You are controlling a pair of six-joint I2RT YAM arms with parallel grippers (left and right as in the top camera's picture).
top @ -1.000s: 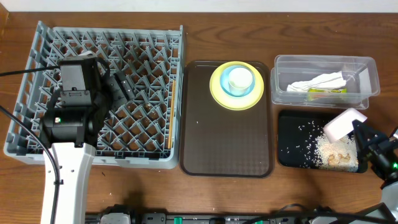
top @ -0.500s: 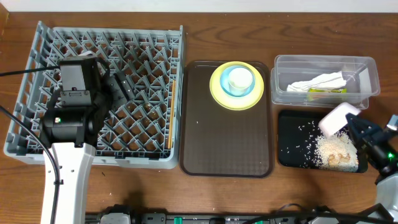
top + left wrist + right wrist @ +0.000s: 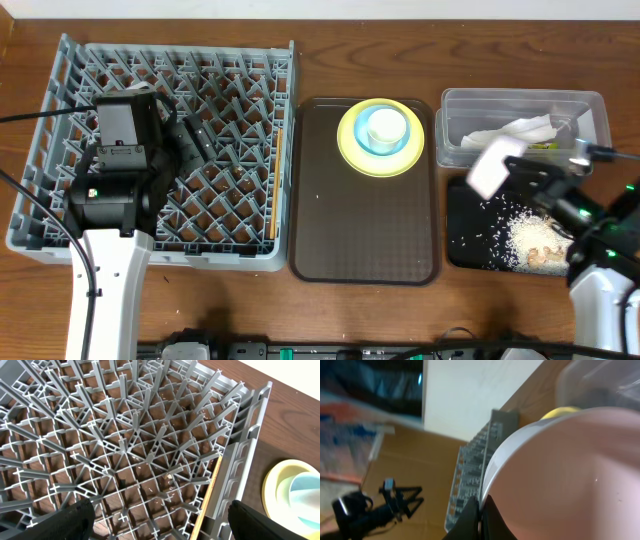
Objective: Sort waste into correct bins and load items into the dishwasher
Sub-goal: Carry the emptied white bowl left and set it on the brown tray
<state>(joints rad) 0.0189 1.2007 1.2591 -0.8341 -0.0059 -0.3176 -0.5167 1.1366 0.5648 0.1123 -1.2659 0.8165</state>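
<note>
Your right pincer grips the white bowl by its rim, tilted above the black tray; the dish rack lies far left, under your released, empty left pincer.

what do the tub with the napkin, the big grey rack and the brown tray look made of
Tub: clear glossy plastic, contents show through. Rack: moulded grey plastic, matte, thin lattice ribs. Brown tray: probably plastic, finely textured matte surface.

Right wrist view: the white bowl runs past the right and bottom edges; the background is blurred. Left wrist view: the right edge cuts off the yellow plate and the light blue bowl.
</note>
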